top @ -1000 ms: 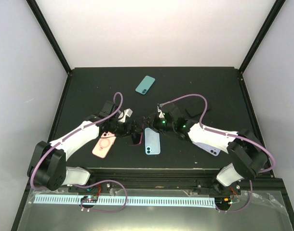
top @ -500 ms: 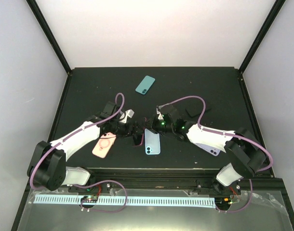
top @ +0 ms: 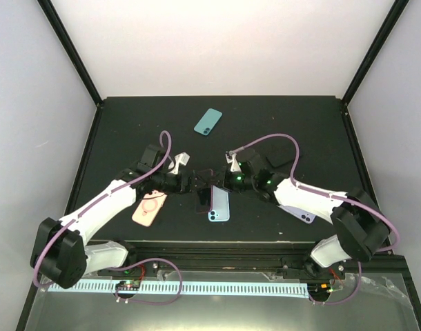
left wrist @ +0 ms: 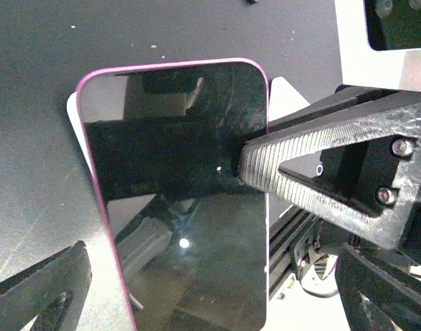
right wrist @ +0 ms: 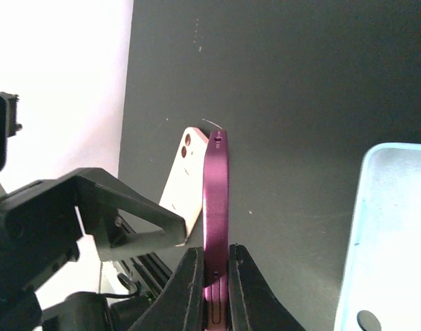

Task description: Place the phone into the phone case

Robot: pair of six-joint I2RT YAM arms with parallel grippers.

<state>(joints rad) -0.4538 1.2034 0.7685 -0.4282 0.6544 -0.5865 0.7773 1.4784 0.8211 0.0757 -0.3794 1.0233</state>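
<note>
The teal-green phone (top: 208, 121) lies alone on the far part of the black mat. The lavender phone case (top: 298, 211) lies at the right, partly under my right arm. My right gripper (top: 213, 187) (right wrist: 216, 276) is shut on the thin edge of a different, magenta-rimmed phone (right wrist: 216, 186) (left wrist: 176, 193) with a black screen, held on edge above the mat. My left gripper (top: 190, 185) (left wrist: 210, 303) stands wide open on either side of that phone's lower end, apart from it.
A light blue phone (top: 219, 203) (right wrist: 390, 234) case lies just right of the held phone. A pink phone with a ring mark (top: 149, 208) (right wrist: 183, 179) lies to the left, under my left arm. The mat's front edge is close below both grippers.
My right gripper has shut on the magenta-rimmed phone's edge. My left gripper has opened wide and let go of it, and the left arm has shifted slightly.
</note>
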